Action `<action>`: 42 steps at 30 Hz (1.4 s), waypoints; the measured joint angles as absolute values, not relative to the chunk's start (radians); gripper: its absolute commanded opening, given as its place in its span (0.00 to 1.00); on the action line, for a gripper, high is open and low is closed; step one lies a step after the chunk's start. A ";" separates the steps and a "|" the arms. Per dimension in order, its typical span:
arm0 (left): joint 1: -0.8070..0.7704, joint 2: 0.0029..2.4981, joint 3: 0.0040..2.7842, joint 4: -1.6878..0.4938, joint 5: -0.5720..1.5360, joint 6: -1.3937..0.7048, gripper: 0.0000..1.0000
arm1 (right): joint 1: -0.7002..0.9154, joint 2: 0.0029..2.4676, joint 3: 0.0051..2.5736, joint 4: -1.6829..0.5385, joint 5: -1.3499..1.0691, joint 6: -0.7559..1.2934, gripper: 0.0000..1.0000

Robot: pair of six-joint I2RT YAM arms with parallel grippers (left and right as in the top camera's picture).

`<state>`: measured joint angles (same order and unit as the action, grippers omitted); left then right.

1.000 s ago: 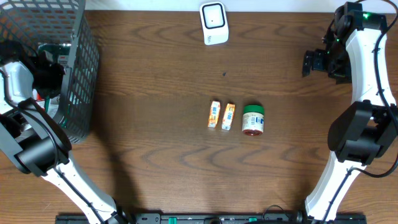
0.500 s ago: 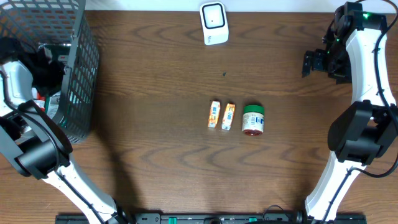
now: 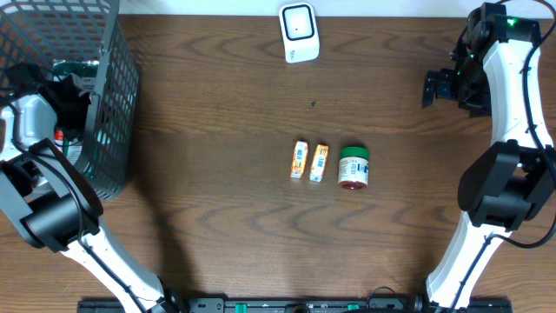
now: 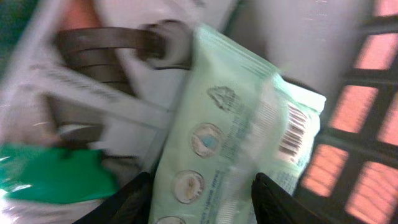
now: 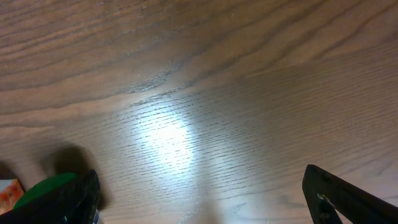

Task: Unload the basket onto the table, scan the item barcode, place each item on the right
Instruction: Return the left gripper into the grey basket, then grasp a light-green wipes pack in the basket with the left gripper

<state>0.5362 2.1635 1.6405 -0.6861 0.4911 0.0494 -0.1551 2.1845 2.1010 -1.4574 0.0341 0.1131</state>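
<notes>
A pale green packet [image 4: 230, 124] with a barcode [image 4: 291, 134] on its right end lies among other packaged goods inside the grey wire basket [image 3: 117, 96]. My left gripper [image 4: 202, 193] is down in the basket just over this packet. Its jaws are open, one finger over each side of the packet, and the view is blurred. From overhead the left gripper [image 3: 74, 87] shows dark inside the basket. The white scanner [image 3: 299, 33] stands at the table's far edge. My right gripper [image 3: 432, 89] hangs open over bare wood at the far right, holding nothing.
Two small orange boxes [image 3: 299, 161] [image 3: 319, 163] and a green-lidded jar [image 3: 354, 167] lie mid-table. The jar's lid [image 5: 43, 186] shows beside my right gripper's [image 5: 205, 202] left finger. A green package [image 4: 50, 177] and white wrappers fill the basket.
My left arm has shifted slightly to the right inside the basket. The right arm and the table items have not moved.
</notes>
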 measured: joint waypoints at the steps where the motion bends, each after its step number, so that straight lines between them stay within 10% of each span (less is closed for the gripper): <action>1: 0.535 2.164 1.640 -0.680 0.511 0.050 0.52 | -0.155 2.185 2.101 -1.457 0.034 0.113 0.99; 5: 0.535 2.164 1.633 -0.674 0.591 0.049 0.47 | -0.155 2.185 2.101 -1.457 0.034 0.113 0.99; 9: 0.535 2.164 1.630 -0.671 0.630 0.053 0.07 | -0.155 2.185 2.101 -1.457 0.034 0.113 0.99; 42: 0.672 1.962 1.738 -0.604 0.839 -0.111 0.07 | -0.155 2.185 2.101 -1.457 0.034 0.113 0.99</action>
